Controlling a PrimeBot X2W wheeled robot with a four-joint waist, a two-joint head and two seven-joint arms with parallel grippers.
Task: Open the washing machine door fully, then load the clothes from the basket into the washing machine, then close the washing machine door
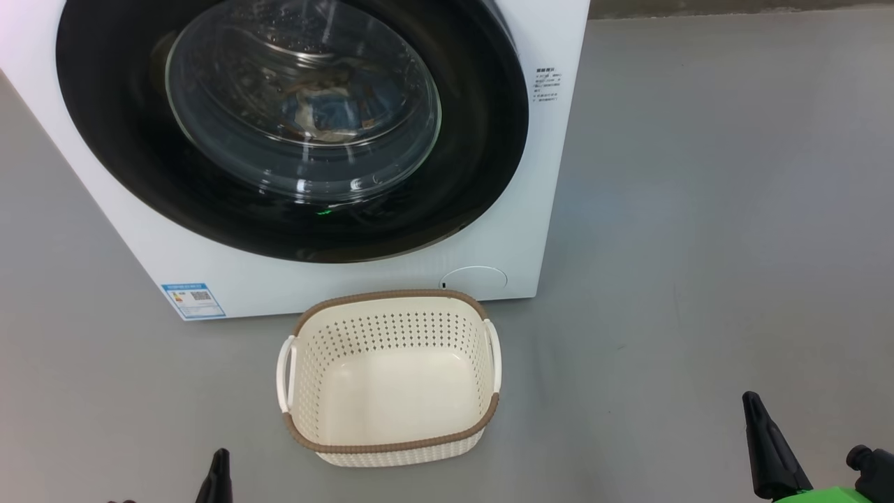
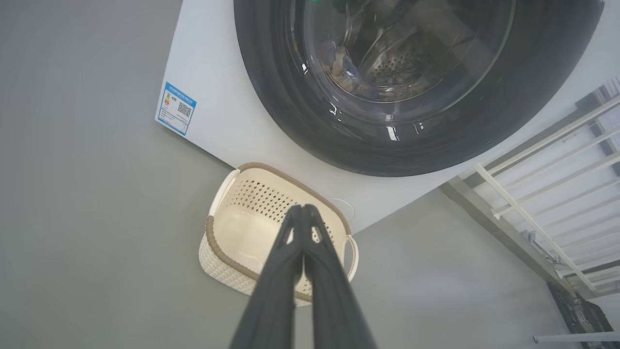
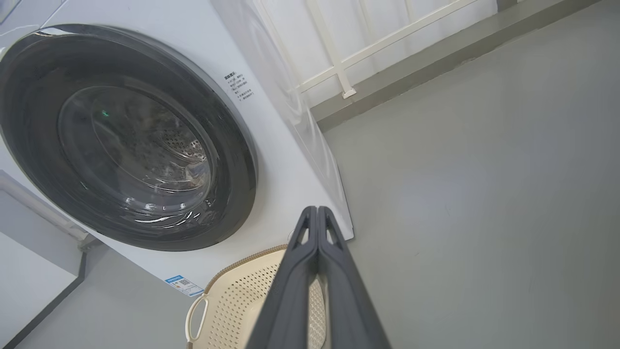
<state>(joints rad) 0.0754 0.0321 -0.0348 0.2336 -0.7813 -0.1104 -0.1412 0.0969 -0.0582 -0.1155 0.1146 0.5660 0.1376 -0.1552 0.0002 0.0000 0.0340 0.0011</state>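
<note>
head view looks down into the basket [image 1: 391,295]; wrist views show left claw [image 2: 302,208] and right claw [image 3: 317,209] clenched together.

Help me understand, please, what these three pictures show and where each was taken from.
This is a wheeled robot with two arms. One picture comes from its head, looking down; the other two come from cameras on its wrists, looking along the fingers. On the grey floor stands a white washing machine with its round door closed; bluish clothes show through the glass. The basket before it is empty. The left gripper and the right gripper are both shut and hold nothing.
</note>
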